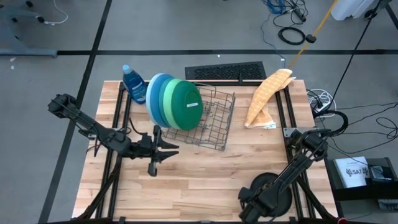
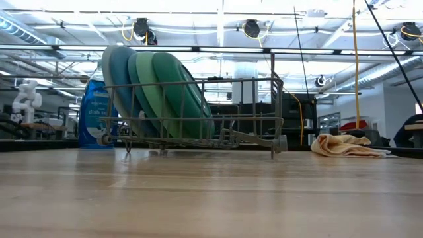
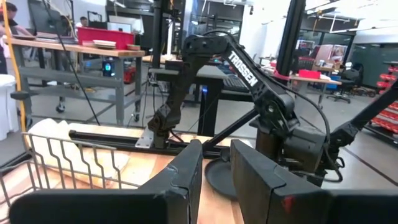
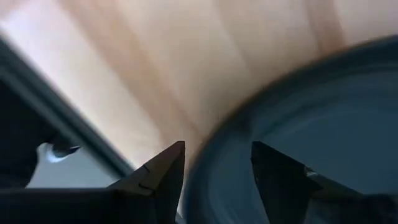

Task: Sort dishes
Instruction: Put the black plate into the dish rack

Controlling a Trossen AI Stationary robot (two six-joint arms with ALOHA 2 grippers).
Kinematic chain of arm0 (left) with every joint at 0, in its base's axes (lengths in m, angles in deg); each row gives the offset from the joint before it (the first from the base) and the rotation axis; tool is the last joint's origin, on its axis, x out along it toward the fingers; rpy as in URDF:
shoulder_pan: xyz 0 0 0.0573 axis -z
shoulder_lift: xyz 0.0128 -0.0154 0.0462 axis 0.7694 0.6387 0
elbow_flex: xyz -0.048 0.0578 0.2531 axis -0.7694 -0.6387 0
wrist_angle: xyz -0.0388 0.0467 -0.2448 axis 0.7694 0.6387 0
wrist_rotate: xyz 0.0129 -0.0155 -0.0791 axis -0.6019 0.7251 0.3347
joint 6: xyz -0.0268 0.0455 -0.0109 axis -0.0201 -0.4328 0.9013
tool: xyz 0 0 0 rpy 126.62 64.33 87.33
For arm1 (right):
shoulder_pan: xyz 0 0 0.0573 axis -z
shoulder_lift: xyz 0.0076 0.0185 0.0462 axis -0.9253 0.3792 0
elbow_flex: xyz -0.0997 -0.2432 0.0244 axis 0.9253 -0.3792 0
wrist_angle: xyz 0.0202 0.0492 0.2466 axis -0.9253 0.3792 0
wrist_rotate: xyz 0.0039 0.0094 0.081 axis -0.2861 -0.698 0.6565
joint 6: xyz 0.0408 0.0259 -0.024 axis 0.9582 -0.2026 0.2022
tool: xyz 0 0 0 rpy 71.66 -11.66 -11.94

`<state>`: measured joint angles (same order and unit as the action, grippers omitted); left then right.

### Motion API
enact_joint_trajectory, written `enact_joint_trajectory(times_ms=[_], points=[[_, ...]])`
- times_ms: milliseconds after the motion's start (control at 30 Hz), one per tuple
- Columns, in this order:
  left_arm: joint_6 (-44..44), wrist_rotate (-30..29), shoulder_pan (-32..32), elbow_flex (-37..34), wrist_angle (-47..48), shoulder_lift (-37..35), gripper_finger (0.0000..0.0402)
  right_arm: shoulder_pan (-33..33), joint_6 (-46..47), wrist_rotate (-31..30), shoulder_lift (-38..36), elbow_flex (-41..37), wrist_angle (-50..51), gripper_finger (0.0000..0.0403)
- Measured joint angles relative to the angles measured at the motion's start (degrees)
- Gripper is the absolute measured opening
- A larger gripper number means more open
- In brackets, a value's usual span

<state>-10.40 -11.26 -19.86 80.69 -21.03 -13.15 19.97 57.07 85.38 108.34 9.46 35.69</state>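
Observation:
Several plates, light blue, blue, teal and green, stand on edge in the grey wire rack; they also show in the low view. A smaller black plate lies flat on the table near the front right. My right gripper is low over its near-left rim, open. In the right wrist view one finger stands outside the rim and one over the plate. My left gripper hovers just in front of the rack, open and empty, with a narrow gap between its fingers. My right gripper has its open fingers on either side of the black plate's rim, coming from above. I cannot tell whether a finger touches the plate. The plate lies flat on the table.
A blue soap bottle stands at the rack's far left. A yellow cloth lies at the far right. A black grille sits behind the rack. Bare wood lies between the two grippers.

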Motion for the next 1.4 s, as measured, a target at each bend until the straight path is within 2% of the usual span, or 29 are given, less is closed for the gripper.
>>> enact_joint_trajectory(times_ms=[133,267,533,700,833,1067,1233,1400], points=[[0.01,-0.13,-0.45,0.00,0.06,0.00,0.0084,0.00,-0.32,0.14,1.74,0.02,2.26,0.0165],[0.11,-0.15,-0.84,0.00,0.10,0.00,0.0084,0.00,-3.51,0.43,2.47,0.14,1.94,0.0133],[0.14,-0.49,-0.86,0.00,0.13,0.00,0.0084,0.26,-7.28,1.00,2.00,0.20,1.93,0.0017],[-1.16,-0.52,-0.86,0.00,0.13,0.00,0.0084,1.13,-10.12,-1.40,-0.76,0.61,0.75,0.0010],[-1.11,-0.52,-0.86,0.00,0.13,0.00,0.0084,2.36,-16.04,-3.67,-5.76,4.32,-0.47,0.0004],[-1.52,0.18,-1.13,0.00,-0.12,1.42,0.0084,2.69,-39.50,-16.50,-13.60,14.72,-2.68,0.0002],[-4.96,8.07,-2.95,0.00,-4.58,3.76,0.0084,4.25,-54.62,-19.96,-18.53,17.81,-4.98,0.0001],[-6.96,23.12,-5.03,0.00,-10.92,5.26,0.0084,6.73,-65.39,-19.76,-22.53,17.92,-5.68,0.0001]])
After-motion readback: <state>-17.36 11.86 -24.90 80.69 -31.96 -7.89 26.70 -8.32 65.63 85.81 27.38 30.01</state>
